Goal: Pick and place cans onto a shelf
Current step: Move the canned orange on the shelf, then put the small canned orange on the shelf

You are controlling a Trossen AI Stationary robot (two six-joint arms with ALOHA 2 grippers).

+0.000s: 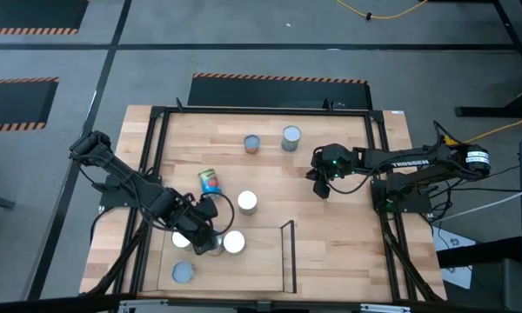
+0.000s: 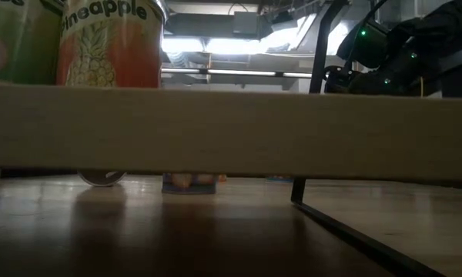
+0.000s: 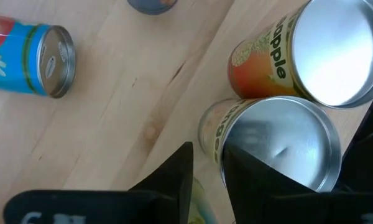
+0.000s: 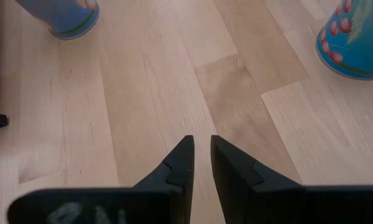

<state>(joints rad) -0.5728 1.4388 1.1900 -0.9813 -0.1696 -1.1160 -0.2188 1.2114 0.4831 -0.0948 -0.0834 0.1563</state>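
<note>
The shelf [image 1: 261,265] is a light-wood board with black rails at the table's near left; in the low view its edge [image 2: 231,131] spans the picture. Several cans stand on it, among them a pineapple can [image 3: 323,50] and a silver-topped can [image 3: 280,143]. My left gripper [image 1: 204,235] is open above the shelf's far edge, pointing steeply down, with the silver-topped can just beside one finger. A blue can [image 1: 210,181] lies on its side on the table. My right gripper [image 1: 320,189] hovers at mid table, open by a narrow gap, with nothing between its fingers [image 4: 201,146]. My left gripper stands with one finger [image 3: 248,177] close against the rim of the silver-topped can [image 3: 227,134], which stands upright on the shelf. I cannot tell whether the finger touches it. Part of the can's side shows between the two fingertips.
Two cans [image 1: 252,143] [image 1: 291,137] stand at the table's far middle, and a white-topped can [image 1: 247,203] stands just beyond the shelf. A black upright rail [image 1: 287,256] marks the shelf's right end. Bare wood lies between the shelf and my right arm.
</note>
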